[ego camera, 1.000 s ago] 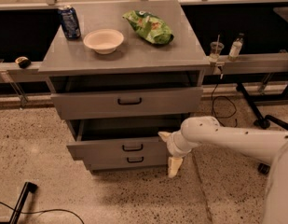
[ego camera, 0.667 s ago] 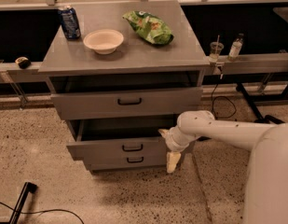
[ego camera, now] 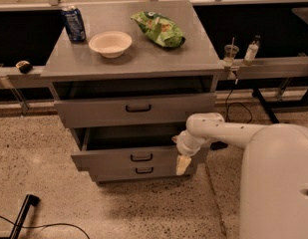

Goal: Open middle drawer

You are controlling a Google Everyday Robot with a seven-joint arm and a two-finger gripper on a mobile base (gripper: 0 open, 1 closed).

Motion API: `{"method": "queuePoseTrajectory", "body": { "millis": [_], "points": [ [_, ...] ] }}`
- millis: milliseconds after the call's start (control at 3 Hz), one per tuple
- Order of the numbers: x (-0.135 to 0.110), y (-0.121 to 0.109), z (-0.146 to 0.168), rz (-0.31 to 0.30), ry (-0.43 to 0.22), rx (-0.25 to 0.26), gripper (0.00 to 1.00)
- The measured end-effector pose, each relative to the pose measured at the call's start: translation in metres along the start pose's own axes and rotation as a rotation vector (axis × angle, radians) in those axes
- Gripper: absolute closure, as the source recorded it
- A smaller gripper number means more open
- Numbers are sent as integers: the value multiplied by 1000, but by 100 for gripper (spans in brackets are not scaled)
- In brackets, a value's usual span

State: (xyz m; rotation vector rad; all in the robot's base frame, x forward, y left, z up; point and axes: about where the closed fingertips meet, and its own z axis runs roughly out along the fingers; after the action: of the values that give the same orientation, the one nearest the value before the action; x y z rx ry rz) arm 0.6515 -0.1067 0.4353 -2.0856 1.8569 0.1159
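Observation:
The middle drawer [ego camera: 108, 159] of the grey cabinet is a flat grey front with a small black bar handle [ego camera: 141, 157]. It stands pulled out, with a dark gap open above it. My gripper [ego camera: 183, 164] hangs cream-coloured and pointing down at the right end of this drawer front, right of the handle. The white arm [ego camera: 218, 131] reaches in from the right. The tall top drawer [ego camera: 93, 113] also stands a little out from the cabinet. The narrow bottom drawer [ego camera: 113, 172] sits below, set back.
On the cabinet top [ego camera: 143, 59] are a blue can [ego camera: 74, 23], a cream bowl [ego camera: 110, 43] and a green chip bag [ego camera: 158, 29]. A cup [ego camera: 229, 54] and a bottle [ego camera: 251, 50] stand on the right rail. A black cable [ego camera: 24, 218] lies on the speckled floor.
The gripper has moved closer to the drawer's right end. The arm's near part now fills more of the right side. The drawers have not moved.

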Motion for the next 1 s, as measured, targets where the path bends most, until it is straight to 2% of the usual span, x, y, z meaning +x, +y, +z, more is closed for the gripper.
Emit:
{"method": "queuePoseTrajectory", "body": {
  "millis": [333,667,1000],
  "points": [
    [5,-7,6,19,18,-3,33],
    [6,-9,7,25,24,-6,41],
    [3,8,6,25,19,-22,41]
  ]
}}
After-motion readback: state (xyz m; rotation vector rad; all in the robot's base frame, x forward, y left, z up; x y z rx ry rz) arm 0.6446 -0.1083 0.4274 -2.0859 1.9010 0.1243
